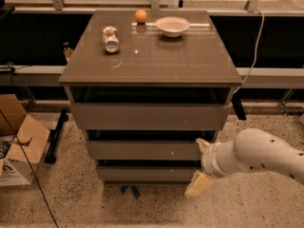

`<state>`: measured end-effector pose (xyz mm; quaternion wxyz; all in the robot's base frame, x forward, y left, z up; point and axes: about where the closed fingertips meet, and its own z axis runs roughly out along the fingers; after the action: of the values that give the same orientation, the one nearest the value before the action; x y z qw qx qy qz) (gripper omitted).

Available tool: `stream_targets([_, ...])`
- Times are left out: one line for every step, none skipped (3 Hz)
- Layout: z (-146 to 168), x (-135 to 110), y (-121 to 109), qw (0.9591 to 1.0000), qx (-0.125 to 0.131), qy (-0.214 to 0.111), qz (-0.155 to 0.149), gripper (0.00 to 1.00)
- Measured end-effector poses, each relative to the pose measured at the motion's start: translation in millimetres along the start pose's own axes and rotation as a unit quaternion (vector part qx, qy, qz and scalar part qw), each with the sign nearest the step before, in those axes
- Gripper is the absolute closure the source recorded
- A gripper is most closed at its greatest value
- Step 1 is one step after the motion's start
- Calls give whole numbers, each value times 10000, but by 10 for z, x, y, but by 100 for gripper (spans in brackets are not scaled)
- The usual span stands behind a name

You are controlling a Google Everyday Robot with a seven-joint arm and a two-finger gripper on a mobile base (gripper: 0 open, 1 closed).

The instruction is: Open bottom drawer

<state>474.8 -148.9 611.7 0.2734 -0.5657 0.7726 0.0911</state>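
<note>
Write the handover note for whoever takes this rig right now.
Hand: open, empty, at the right end of the lower fronts. One finger is up by the middle drawer, the other hangs just below the lowest front's right corner.
Bottom drawer: lowest front, looks shut, no tray showing.
Done: hand is at the drawer.
Left: catch the front's edge and pull it out, probably straight toward the camera.
</note>
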Motion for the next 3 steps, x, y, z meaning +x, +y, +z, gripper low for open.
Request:
stream_targets([404, 174, 49, 9999, 89, -53, 46, 0])
stream_targets([662, 277, 33, 9997, 192, -91, 103, 0])
stream_targets([887, 370, -10, 9995, 173, -188, 198, 0])
